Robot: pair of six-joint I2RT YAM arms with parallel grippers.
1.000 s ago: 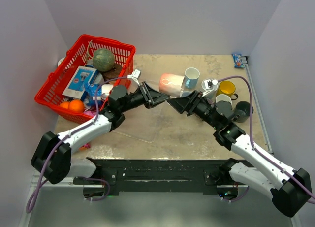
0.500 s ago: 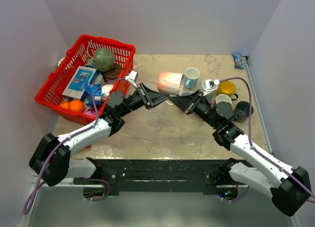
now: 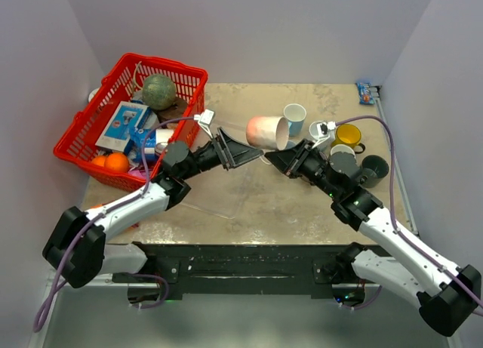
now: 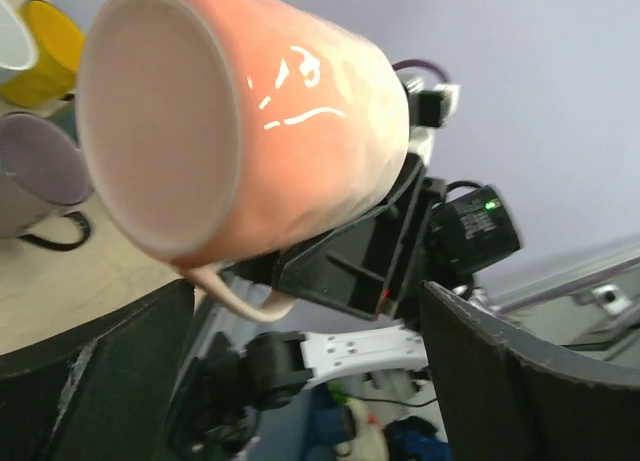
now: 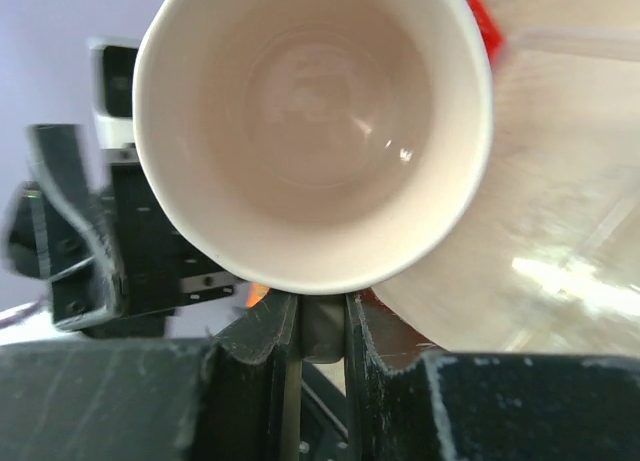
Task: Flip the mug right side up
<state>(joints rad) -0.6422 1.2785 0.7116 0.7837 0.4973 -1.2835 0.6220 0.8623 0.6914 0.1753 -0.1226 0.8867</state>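
Observation:
The mug [image 3: 266, 131], salmon pink with a cream inside and a pale handle, hangs on its side above the middle of the table. Its mouth faces my right wrist camera [image 5: 310, 131] and its base faces my left wrist camera [image 4: 200, 131]. My right gripper [image 3: 278, 158] is shut on the mug's handle, jaws close together under the rim [image 5: 320, 331]. Part of the handle [image 4: 240, 301] curves down beside those black jaws. My left gripper [image 3: 243, 153] stands open just left of the mug, its fingers [image 4: 530, 381] wide apart and off it.
A red basket [image 3: 83, 125] full of items sits at the back left. Several mugs cluster at the right: blue-and-white [image 3: 294, 118], yellow [image 3: 349, 134], dark [image 3: 373, 167]. A blue packet [image 3: 365, 93] lies in the far right corner. A clear plastic sheet [image 3: 219, 204] lies near the front.
My left gripper has opened and let go of the mug. My right gripper has closed on it and now carries it alone, with the mouth turned toward the right arm.

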